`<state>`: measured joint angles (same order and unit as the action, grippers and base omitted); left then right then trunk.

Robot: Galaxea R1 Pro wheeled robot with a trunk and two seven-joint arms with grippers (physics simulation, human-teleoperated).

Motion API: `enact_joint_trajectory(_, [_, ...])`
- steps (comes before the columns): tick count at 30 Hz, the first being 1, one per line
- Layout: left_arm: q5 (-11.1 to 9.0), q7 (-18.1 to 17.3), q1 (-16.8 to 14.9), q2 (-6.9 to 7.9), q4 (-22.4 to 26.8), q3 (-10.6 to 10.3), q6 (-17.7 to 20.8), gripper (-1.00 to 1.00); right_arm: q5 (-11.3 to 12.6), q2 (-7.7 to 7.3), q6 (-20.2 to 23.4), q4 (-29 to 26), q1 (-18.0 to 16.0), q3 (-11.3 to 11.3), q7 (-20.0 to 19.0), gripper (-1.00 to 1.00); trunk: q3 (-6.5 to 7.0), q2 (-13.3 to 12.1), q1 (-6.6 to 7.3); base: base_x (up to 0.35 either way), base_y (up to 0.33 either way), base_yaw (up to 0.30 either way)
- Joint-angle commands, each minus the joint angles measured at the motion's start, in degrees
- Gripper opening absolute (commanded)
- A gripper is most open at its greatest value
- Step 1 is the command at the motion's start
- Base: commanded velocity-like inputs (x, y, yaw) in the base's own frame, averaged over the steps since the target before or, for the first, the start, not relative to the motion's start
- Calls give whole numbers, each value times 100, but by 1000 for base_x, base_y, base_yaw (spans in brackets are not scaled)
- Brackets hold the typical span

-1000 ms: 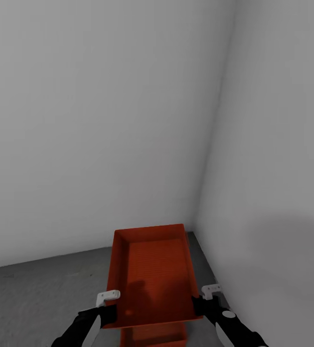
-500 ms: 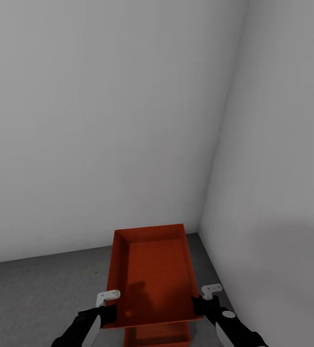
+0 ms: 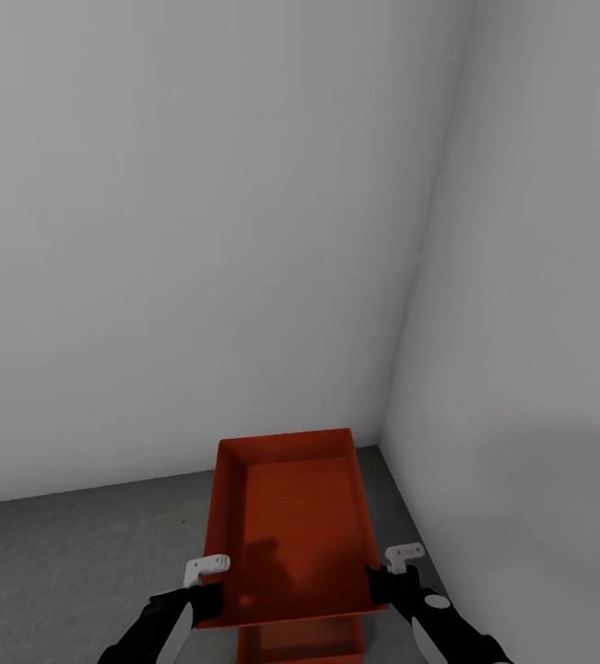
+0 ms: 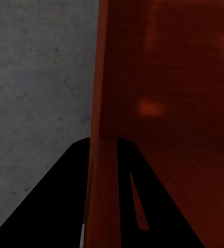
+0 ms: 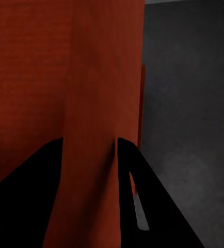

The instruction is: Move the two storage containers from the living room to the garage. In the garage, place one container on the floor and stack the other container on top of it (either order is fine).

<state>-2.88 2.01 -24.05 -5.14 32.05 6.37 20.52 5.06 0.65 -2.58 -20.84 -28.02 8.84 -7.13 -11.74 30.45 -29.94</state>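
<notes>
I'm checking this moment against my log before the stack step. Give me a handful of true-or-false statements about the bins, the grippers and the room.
1. Each gripper pinches a side wall of the upper container. True: the left gripper and the right gripper each have a wall between their fingers.
2. The second container sits below the held one. True.
3. The floor is light wood planks. False: it is dark grey and speckled.
4. The held container is full of objects. False: it is empty.
5. The robot faces a corner of plain white walls. True.
</notes>
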Motion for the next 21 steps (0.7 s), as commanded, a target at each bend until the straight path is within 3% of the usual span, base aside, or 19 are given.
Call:
enact_joint_trajectory(1, [130,159,-6,75,214,40,-162,-100,65,-8,-23,19,-1,162,-183,-100,-10,9,-2,0,0,0])
enact_joint_trajectory(21, [130,159,-7,75,214,40,-158,-100,65,-9,-23,19,-2,162,-183,-100,-10,9,-2,-16,-22,0])
